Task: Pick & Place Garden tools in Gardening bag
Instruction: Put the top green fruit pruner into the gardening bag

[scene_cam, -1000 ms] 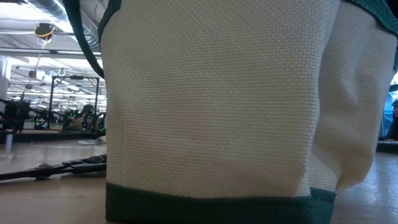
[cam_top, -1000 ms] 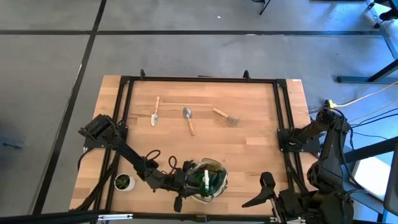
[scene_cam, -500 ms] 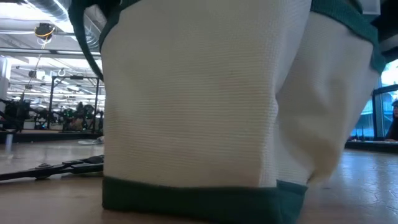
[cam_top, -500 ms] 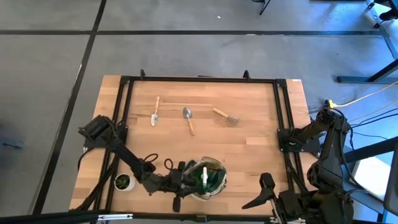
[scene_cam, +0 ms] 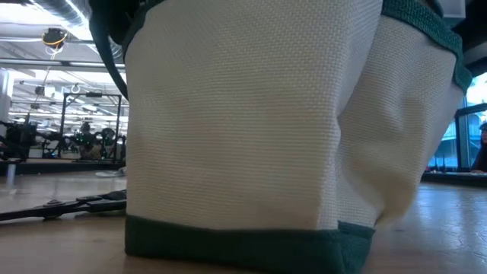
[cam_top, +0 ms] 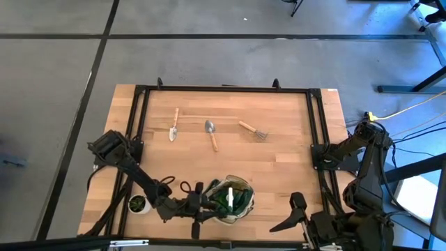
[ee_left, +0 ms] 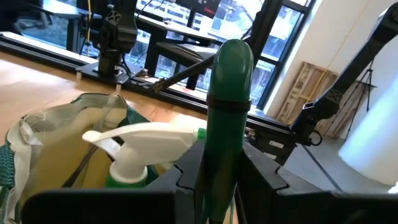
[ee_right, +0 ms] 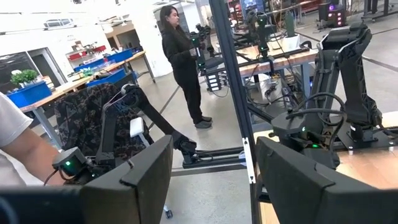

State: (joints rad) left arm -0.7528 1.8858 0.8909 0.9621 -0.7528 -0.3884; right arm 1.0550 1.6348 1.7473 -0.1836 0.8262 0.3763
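left gripper (cam_top: 200, 208) clamps a green handle (ee_left: 226, 106) at the bag (cam_top: 235, 200) – spray bottle (ee_left: 144, 149) inside; right gripper (cam_top: 289, 216) parked, fingers wide apart.

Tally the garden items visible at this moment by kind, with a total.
Wooden-handled hand tools on the table: 3 (narrow trowel, round trowel, fork)
Spray bottle in the bag: 1
Gardening bag: 1
Potted plant: 1
Total: 6
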